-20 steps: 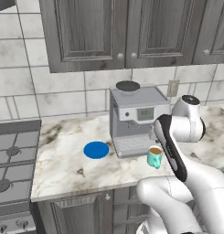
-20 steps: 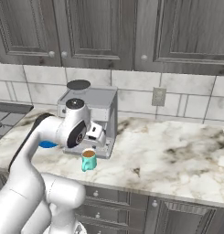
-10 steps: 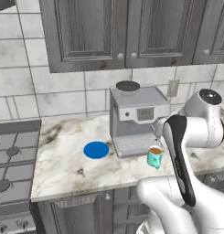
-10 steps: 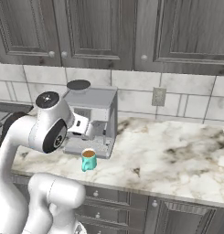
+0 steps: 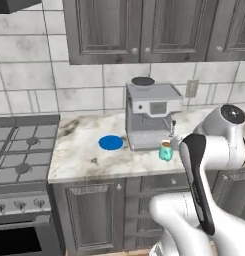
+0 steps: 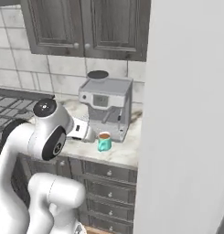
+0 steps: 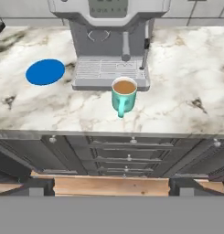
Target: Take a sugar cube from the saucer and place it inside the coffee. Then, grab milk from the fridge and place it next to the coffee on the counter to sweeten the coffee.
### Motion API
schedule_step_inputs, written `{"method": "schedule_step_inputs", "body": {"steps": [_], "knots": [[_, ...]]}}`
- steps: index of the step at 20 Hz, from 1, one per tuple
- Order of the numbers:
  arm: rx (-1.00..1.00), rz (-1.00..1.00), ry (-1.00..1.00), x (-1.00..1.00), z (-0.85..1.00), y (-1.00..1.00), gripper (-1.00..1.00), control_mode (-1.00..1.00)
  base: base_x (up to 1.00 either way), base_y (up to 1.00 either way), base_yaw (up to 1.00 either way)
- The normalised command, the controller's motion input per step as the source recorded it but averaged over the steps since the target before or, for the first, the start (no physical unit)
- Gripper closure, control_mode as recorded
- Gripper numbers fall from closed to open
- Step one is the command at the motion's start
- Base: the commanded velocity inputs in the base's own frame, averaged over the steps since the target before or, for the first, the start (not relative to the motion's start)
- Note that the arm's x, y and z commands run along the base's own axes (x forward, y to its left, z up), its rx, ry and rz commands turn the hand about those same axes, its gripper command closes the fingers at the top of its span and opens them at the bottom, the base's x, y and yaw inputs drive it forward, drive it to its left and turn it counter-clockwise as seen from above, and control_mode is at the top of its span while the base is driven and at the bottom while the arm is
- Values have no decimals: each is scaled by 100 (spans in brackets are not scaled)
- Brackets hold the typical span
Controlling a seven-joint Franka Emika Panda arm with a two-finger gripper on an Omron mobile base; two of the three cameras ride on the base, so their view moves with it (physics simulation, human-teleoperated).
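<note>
The coffee, a teal mug of brown liquid, stands on the counter in front of the espresso machine. To its left lies the blue saucer, with nothing showing on it. The sugar cube and the milk are out of view. My gripper hangs out past the counter's front edge, higher than the mug and pointing steeply down; it is open and holds nothing. The fridge is a tall white wall on the right of the right base view.
A grey espresso machine stands against the tiled wall. A stovetop lies left of the counter. Dark grey drawers sit below the worktop and wall cabinets hang above.
The whole picture has shifted: the base has backed away from the counter, so the cabinet fronts and the fridge's white side now show. The arm has drawn back from the mug.
</note>
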Motion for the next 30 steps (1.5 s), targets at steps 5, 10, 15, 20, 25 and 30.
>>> {"method": "schedule_step_inputs", "body": {"steps": [5,10,15,20,25,30], "knots": [[0,0,0,0,0,0,-100,100,-84,0,59],[0,0,0,0,0,0,-100,100,-38,0,95],[0,0,0,0,0,0,-100,100,-10,0,100],[0,0,0,0,0,0,-100,100,-10,0,99],[0,0,0,0,0,0,-100,100,-2,0,96],[0,0,0,0,0,0,-100,100,-20,0,98]]}}
